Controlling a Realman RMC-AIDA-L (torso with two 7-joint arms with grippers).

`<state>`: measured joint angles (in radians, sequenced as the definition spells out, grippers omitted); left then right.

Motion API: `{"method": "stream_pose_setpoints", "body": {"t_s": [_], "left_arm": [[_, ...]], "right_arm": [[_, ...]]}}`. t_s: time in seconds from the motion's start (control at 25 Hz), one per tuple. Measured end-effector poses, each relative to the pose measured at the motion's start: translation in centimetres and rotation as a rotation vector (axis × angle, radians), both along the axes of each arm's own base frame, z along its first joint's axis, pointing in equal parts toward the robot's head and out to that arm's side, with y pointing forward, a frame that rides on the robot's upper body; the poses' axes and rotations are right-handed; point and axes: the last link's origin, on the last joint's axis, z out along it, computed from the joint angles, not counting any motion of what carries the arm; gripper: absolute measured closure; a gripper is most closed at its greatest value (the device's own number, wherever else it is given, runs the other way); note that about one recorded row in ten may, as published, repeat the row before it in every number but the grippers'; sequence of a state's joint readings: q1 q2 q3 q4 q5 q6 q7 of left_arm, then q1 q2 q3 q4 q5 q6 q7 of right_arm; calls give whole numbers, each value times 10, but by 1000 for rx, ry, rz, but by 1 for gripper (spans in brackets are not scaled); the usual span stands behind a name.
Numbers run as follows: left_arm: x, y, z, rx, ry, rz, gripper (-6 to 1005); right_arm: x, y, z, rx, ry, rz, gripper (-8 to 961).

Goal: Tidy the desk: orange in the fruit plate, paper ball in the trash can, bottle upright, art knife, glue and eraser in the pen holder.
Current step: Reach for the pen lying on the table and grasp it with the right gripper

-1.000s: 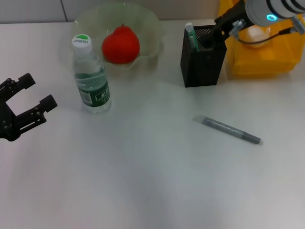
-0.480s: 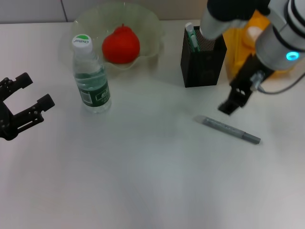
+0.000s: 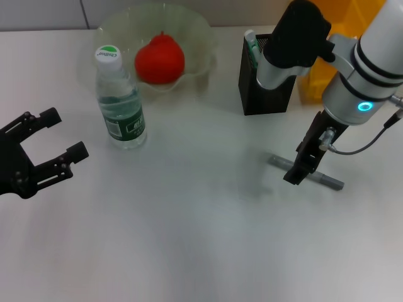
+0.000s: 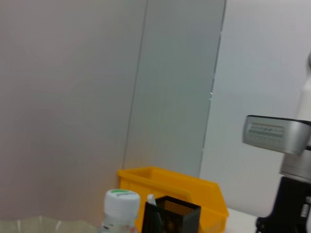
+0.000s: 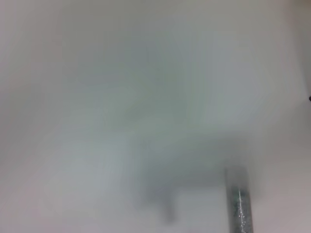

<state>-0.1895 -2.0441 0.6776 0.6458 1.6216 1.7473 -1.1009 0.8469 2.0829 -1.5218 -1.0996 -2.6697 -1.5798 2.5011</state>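
The grey art knife point(image 3: 328, 181) lies on the table right of centre, and its end shows in the right wrist view point(image 5: 240, 206). My right gripper point(image 3: 298, 168) hangs low right over the knife's left half and hides part of it. The orange point(image 3: 159, 58) rests in the fruit plate point(image 3: 119, 28). The bottle point(image 3: 120, 100) stands upright in front of the plate. A white-and-green stick, seemingly the glue point(image 3: 252, 45), pokes out of the black pen holder point(image 3: 267, 88). Behind the arm stands the yellow trash can point(image 3: 313, 85). My left gripper point(image 3: 68, 133) is open at the left edge. Paper ball and eraser are out of view.
The left wrist view shows the bottle cap point(image 4: 121, 203), the pen holder point(image 4: 172, 216), the trash can point(image 4: 194, 187) and my right arm point(image 4: 286, 194) farther off. The right arm's upper link point(image 3: 296, 38) looms over the pen holder.
My right gripper swung from above the pen holder down and forward onto the art knife. The left gripper drifted slightly right and stays open.
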Motion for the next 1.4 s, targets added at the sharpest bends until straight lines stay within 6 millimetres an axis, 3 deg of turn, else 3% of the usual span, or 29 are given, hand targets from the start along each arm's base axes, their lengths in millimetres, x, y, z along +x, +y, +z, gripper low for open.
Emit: {"method": "stream_pose_setpoints", "body": {"t_s": [0.32, 0.56, 0.76, 1.4], "left_arm": [[2, 2, -2, -13, 3, -7, 137], [3, 3, -2, -13, -1, -6, 137], [4, 5, -3, -13, -2, -9, 137], [5, 7, -3, -11, -5, -8, 137]], "right_arm": [[12, 11, -11, 29, 6, 9, 314], [16, 13, -15, 34, 1, 5, 444], [20, 14, -19, 36, -1, -3, 439], [28, 11, -22, 23, -16, -44, 726]]}}
